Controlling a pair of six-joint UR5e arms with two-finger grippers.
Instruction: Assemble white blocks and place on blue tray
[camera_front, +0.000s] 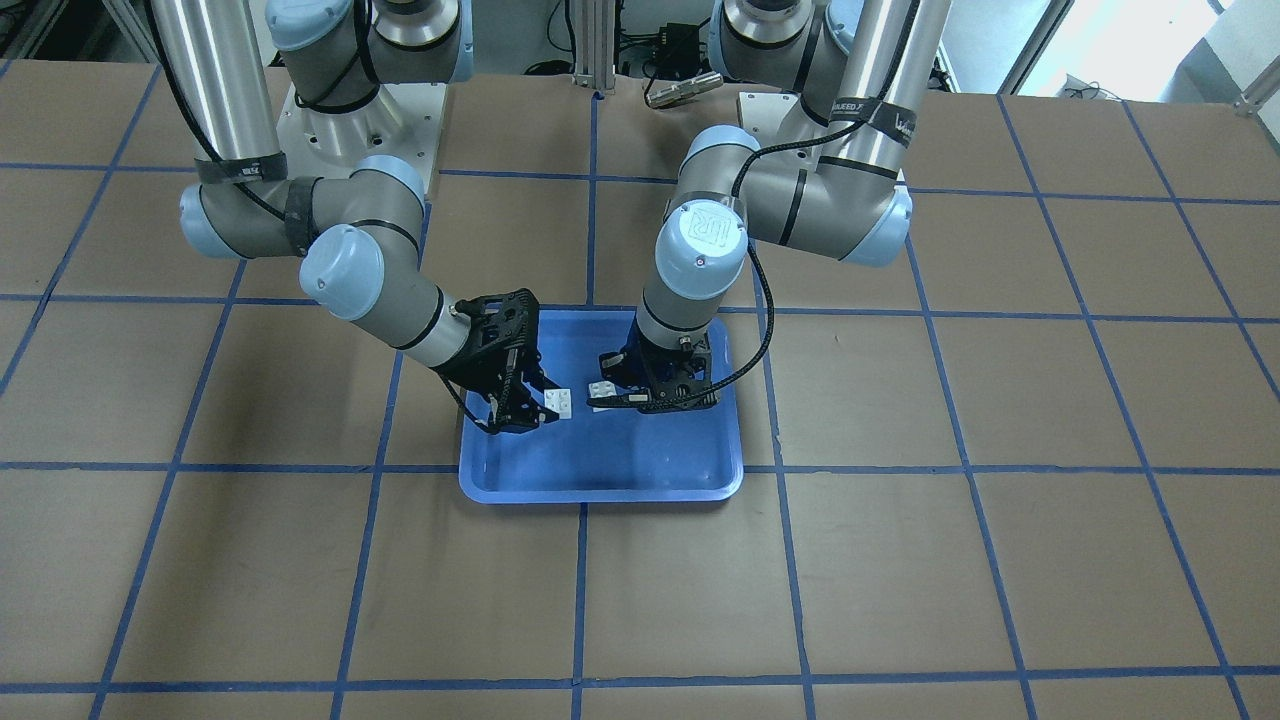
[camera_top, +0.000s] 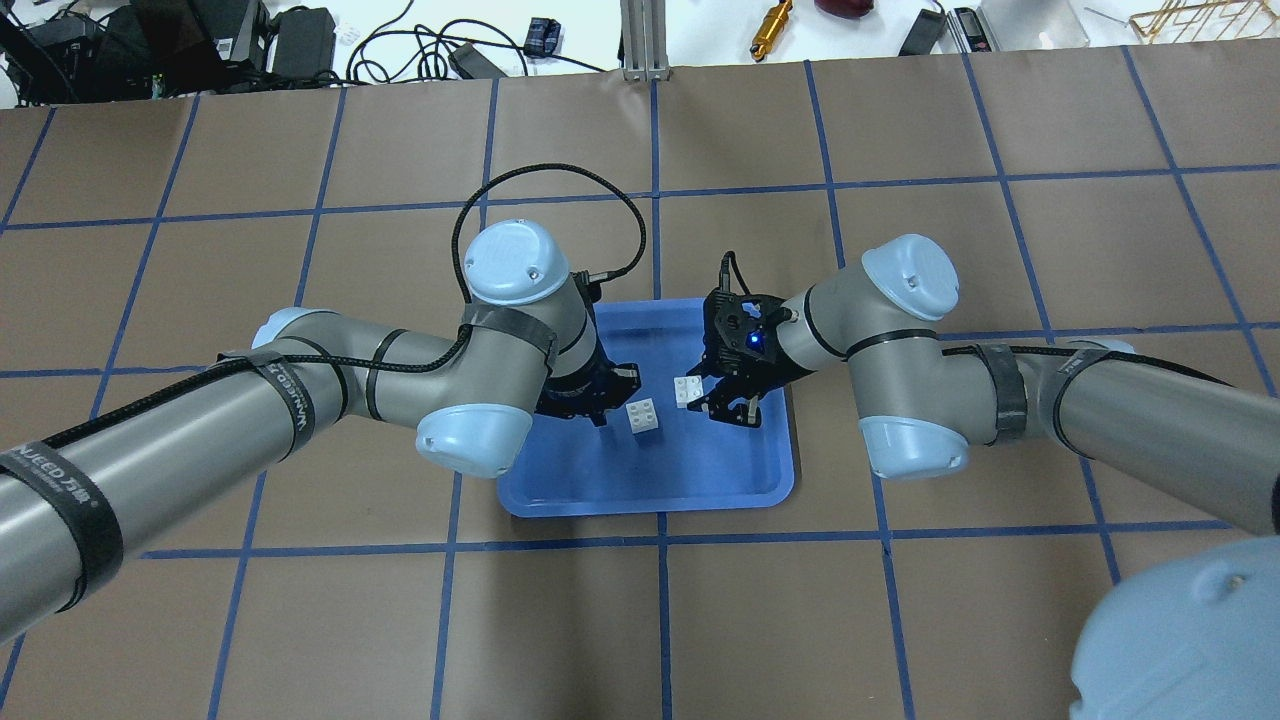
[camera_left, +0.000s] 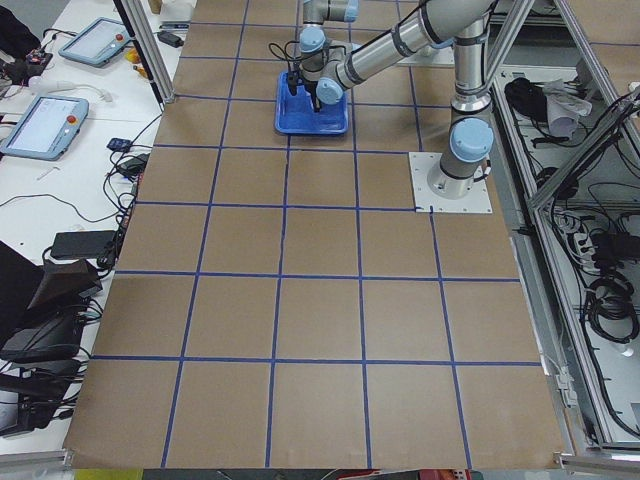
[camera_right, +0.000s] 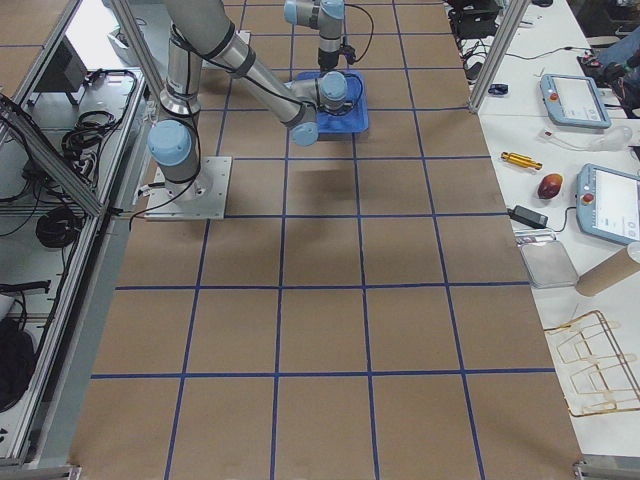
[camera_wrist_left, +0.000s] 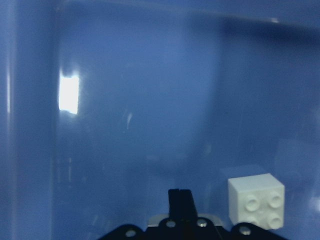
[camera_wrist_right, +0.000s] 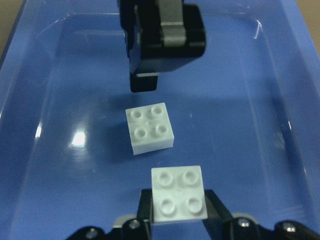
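Note:
The blue tray (camera_top: 650, 505) lies at the table's middle, and both grippers are over it. My right gripper (camera_wrist_right: 179, 212) is shut on one white block (camera_wrist_right: 179, 194), studs up, low over the tray floor; it also shows in the overhead view (camera_top: 687, 390). The second white block (camera_wrist_right: 150, 127) lies loose on the tray floor, studs up, a short gap from the held one (camera_top: 643, 415). My left gripper (camera_wrist_right: 145, 82) hangs just left of the loose block, shut and empty. In the left wrist view the loose block (camera_wrist_left: 256, 197) lies to the right of its fingertips (camera_wrist_left: 181, 200).
Brown paper with blue tape grid lines covers the table (camera_front: 900, 560). The right arm's mounting plate (camera_front: 330, 120) is at the robot's side. A brass cylinder (camera_top: 772, 18), cables and boxes lie beyond the far edge. Teach pendants (camera_left: 40, 120) lie on a side bench.

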